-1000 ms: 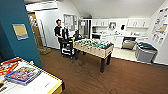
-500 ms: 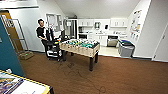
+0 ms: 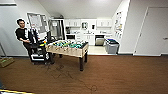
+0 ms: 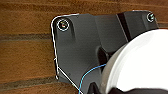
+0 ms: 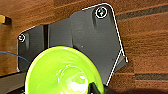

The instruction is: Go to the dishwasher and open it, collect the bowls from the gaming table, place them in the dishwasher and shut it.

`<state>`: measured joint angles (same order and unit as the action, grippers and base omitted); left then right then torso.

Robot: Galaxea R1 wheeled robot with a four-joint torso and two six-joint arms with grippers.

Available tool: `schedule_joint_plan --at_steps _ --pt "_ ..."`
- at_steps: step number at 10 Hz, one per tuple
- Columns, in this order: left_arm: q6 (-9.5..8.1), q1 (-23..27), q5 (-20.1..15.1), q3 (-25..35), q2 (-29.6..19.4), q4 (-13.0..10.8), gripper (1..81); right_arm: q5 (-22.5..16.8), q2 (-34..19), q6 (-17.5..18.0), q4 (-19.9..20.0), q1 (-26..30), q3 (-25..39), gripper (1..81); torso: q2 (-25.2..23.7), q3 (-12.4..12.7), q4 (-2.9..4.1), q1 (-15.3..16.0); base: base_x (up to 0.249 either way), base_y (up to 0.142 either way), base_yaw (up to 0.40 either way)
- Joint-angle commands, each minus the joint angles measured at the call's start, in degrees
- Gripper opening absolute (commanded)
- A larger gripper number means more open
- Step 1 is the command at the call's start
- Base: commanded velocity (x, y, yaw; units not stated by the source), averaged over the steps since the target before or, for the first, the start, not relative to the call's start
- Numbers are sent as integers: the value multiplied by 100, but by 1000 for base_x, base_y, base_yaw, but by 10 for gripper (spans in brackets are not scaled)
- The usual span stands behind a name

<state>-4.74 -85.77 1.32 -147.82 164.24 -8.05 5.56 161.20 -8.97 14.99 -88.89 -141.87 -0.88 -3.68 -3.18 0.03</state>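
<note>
The robot carries a glossy white bowl (image 4: 140,62) at its left wrist and a lime-green bowl (image 5: 62,72) at its right; gripper closure cannot be told. The stainless-steel dishwasher (image 3: 99,40) stands far ahead in the kitchen; loading remains.

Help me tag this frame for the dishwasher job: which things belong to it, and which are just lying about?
Belong to the job: white bowl; green bowl; steel-fronted dishwasher in the far kitchen.
Lying about: table-football table; grey bin; cardboard box; dark cart beside the person.
</note>
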Motion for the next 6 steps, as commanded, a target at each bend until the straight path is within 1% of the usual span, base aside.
schedule_joint_plan --at_steps 1,4,5,6 --pt "-18 258 -281 16 -67 -22 10 -336 -85 1 -49 244 21 10 0 0 0 0 0 0 -344" --pt "-18 258 -281 16 -84 5 10 -345 -85 1 -58 262 21 10 0 0 0 0 0 0 -329" --pt "-18 258 -273 16 -84 5 10 -345 -85 1 -58 262 12 10 0 0 0 0 0 0 -135" --pt "-18 258 -272 16 -84 5 10 -345 -85 1 -66 271 21 10 0 0 0 0 0 0 0"
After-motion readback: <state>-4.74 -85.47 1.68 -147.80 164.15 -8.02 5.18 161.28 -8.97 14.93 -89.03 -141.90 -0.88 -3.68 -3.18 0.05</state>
